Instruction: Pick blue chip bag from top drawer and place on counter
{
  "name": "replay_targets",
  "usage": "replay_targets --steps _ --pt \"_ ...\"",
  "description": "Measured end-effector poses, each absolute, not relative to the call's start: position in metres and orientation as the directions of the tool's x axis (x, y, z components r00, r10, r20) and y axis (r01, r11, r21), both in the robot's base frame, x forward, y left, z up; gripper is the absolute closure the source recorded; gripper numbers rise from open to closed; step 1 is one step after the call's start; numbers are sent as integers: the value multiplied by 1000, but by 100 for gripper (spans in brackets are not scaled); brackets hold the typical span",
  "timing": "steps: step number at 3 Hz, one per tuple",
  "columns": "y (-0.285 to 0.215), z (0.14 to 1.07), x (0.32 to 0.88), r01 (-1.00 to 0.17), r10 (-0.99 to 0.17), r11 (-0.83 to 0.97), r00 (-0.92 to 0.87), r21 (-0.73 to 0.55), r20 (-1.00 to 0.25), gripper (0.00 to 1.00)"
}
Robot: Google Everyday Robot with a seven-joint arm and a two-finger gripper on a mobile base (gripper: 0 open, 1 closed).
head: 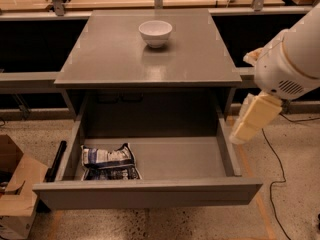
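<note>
Plainly, the task is sitting at its very start: nothing is being held, and the bag is waiting to be picked. At the lower left of the frame a cardboard box (15, 184) is standing on the floor, and a black bar (55, 160) is lying just beside the drawer's left wall. The top drawer (150, 194) is standing pulled well out, so the opening step is looking done. The blue chip bag (107, 163) is lying flat in the drawer's left front corner, close to the left wall and the front panel. Its long axis is running left to right across the frame, roughly parallel to the front panel, with the pale band lying toward the back and the dark navy part toward the front. In the upper middle, the table (100, 64) is carrying a white bowl (155, 33) near its far edge. At the right, the gripper (255, 118) is hanging outside the drawer's right wall, well apart from the bag; its fingers are wide apart. Reaching in, grasping, lifting and placing are all remaining.
</note>
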State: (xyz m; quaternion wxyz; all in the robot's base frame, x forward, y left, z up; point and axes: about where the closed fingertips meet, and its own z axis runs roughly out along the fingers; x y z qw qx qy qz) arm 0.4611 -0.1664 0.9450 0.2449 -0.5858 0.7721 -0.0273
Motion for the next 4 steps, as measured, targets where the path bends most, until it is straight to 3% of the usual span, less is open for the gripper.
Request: replay_targets --steps 1,2,4 --pt "-161 948 475 -866 -908 329 -181 -376 -378 0" --pt "-163 933 472 -887 -903 337 -209 -316 -376 0" --pt "-93 863 480 -921 -859 330 -202 -206 -470 0"
